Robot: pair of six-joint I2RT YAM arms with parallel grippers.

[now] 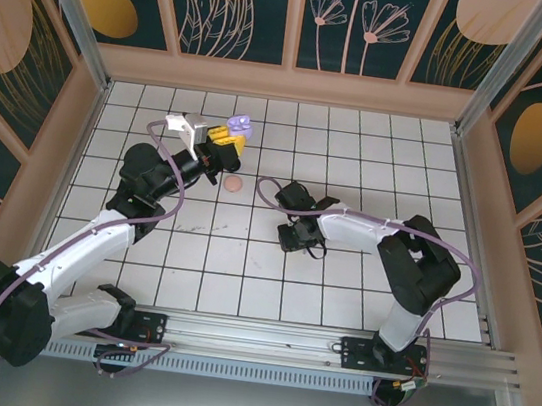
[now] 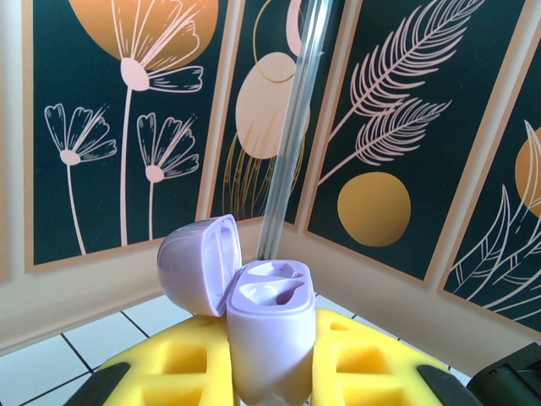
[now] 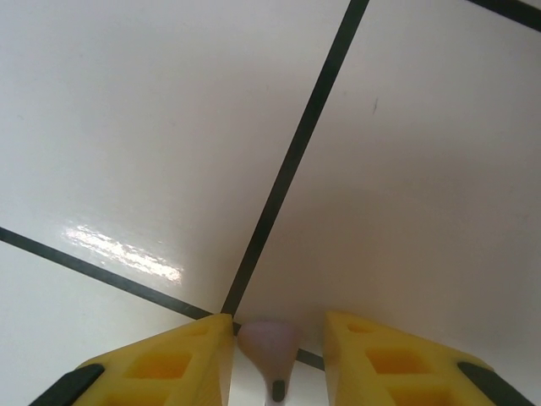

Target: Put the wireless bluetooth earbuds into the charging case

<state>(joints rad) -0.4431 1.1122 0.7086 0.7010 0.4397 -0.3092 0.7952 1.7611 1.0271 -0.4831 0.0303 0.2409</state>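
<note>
Two jobs: my left gripper (image 1: 225, 136) clamps the lavender charging case (image 2: 270, 330) upright near the table's (image 1: 358, 155) far edge, lid open to receive, while my right gripper's (image 3: 272, 355) jaws stand apart around a pale earbud (image 3: 267, 338) mid-table, ready to pinch.

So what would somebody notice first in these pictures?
Probably the open lavender case, lid flipped back, pinched in the left tool over the far white tiles. Next, the tiny lavender earbud between the right tool's yellow fingers, low near the middle.
</note>
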